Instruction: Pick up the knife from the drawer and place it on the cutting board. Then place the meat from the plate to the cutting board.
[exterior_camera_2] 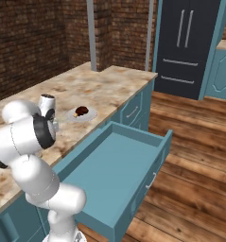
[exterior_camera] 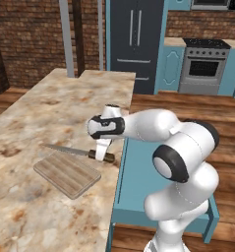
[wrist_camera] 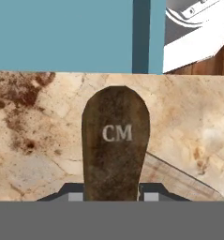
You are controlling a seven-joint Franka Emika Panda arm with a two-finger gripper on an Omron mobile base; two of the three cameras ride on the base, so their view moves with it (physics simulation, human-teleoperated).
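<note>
While knife hangs over counter (exterior_camera: pixel 35 123), job is half done. Drawer (exterior_camera_2: pixel 119 165) open, teal inside bare. Board (exterior_camera: pixel 66 173) flat on counter, near edge. Plate (exterior_camera_2: pixel 82 115) sits far off on counter, meat (exterior_camera_2: pixel 80 111) on top. Knife (exterior_camera: pixel 70 150) just above board's far edge, blade out to side. Gripper (exterior_camera: pixel 103 153) closed tight on brown handle (wrist_camera: pixel 115 143). Best move, I think: go low, keep blade flat, lay knife whole on board, then let go. Fingertips mostly hidden behind handle. Blade cut off in hand view.
</note>
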